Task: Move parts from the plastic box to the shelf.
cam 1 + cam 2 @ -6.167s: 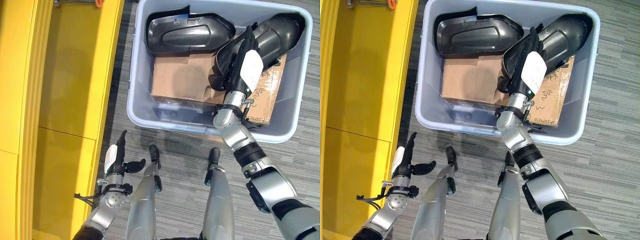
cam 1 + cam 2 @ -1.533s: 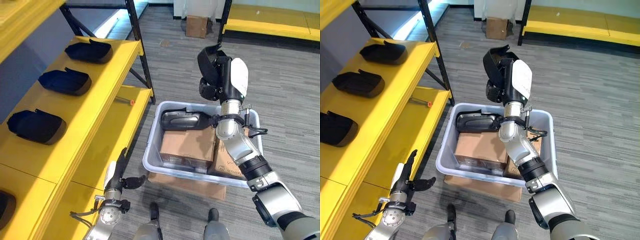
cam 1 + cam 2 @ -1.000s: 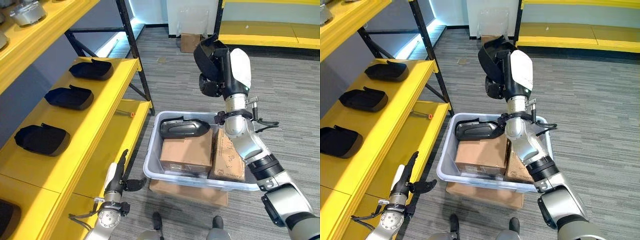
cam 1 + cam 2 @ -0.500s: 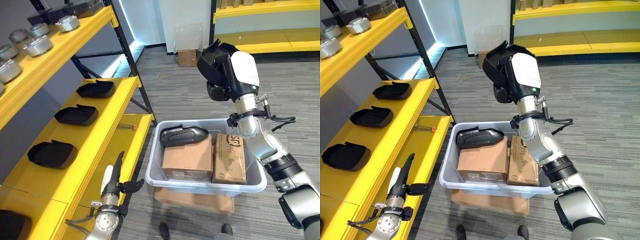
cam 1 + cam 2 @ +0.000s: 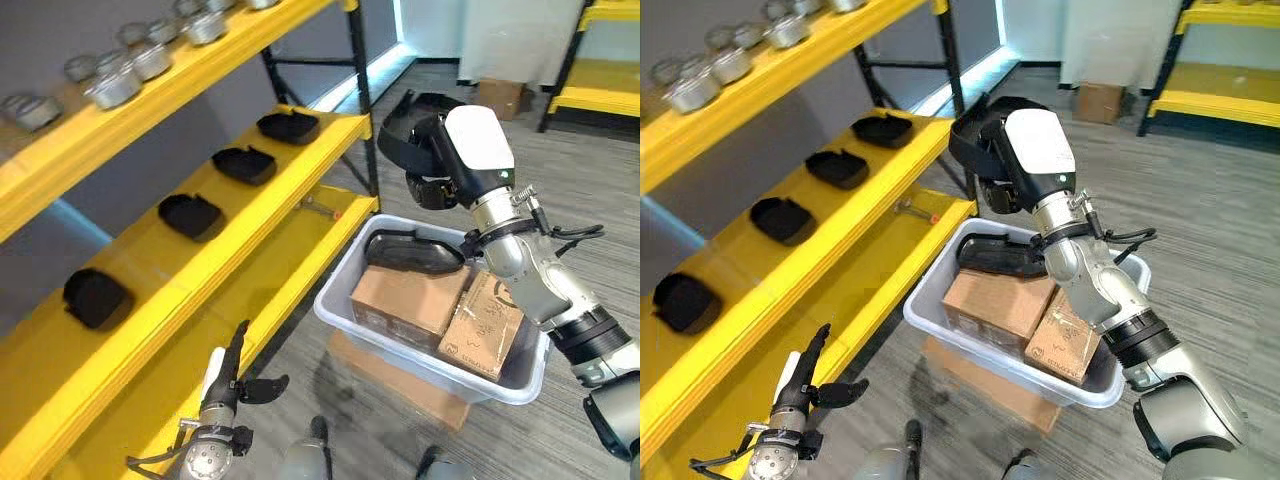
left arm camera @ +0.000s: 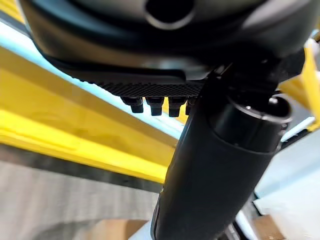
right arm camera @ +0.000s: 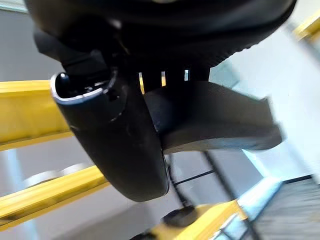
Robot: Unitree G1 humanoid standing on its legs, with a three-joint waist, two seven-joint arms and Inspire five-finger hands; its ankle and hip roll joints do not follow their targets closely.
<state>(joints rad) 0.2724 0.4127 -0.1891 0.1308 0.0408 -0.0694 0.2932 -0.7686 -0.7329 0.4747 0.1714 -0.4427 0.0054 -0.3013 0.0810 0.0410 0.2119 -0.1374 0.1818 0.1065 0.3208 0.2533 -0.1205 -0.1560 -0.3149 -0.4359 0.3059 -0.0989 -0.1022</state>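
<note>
My view has swung toward the shelf [image 5: 250, 215], now lined with 4 parts. The box [image 5: 420, 370] keeps 1 part [image 5: 412, 250]. My right robot hand [image 5: 470, 150] stays clamped on another part [image 5: 405, 135]; left robot hand [image 5: 225, 375] idles open.

Plastic box [image 5: 345, 318] sits right of the shelf [image 5: 200, 270], parts [image 5: 190, 214] on it.

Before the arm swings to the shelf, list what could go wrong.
1. The right hand holds the black part high above the box; a slipping grip could drop it onto the other part or the floor.
2. The middle shelf already carries a row of parts, so a careless placement may knock one.
3. The upright post stands close to the swing path.
</note>
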